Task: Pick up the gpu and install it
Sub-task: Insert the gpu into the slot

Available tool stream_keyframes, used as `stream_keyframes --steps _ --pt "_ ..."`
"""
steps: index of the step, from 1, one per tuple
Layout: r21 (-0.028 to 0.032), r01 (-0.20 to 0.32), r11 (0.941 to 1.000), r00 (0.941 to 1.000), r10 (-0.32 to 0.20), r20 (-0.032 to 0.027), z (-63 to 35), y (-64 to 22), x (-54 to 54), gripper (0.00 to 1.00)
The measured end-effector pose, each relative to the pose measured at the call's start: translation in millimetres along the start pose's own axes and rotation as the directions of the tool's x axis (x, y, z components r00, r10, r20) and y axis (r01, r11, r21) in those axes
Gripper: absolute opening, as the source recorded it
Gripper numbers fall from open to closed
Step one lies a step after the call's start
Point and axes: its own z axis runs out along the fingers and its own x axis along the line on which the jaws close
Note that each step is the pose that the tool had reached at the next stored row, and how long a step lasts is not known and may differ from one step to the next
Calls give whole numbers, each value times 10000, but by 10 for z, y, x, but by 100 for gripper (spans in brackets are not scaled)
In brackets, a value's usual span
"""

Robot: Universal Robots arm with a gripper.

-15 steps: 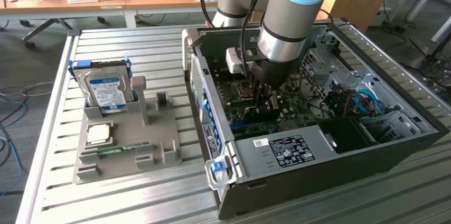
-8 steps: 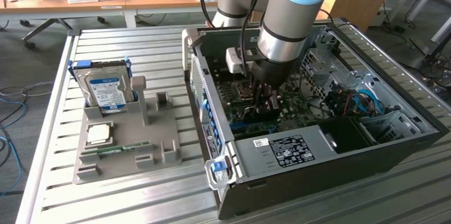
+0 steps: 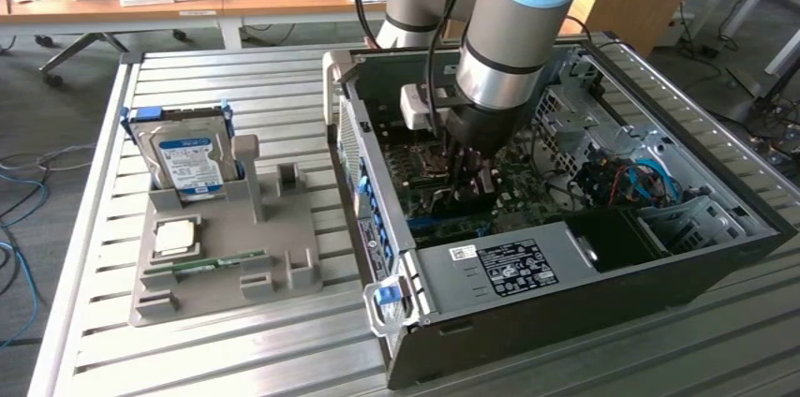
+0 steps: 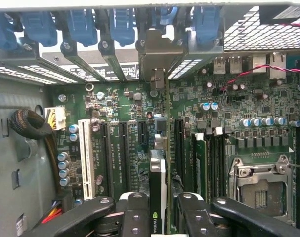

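The gpu stands on edge inside the open computer case, seen edge-on in the wrist view, with its silver bracket reaching the rear slot openings. My gripper is shut on the card's near end, one black finger on each side. The card stands on the green motherboard, lined up with the long dark slots. In the exterior view the gripper reaches down into the middle of the case, and the card's lower edge is hidden behind it.
Blue slot clips line the case's rear wall. A white slot and a CPU socket flank the card. On the exterior view's left, a grey fixture holds a hard drive, a CPU and a RAM stick.
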Motion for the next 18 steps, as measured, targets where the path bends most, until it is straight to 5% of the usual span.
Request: stream_keyframes --steps 18 --pt "8 0 10000 10000 0 -33 49 0 2 26"
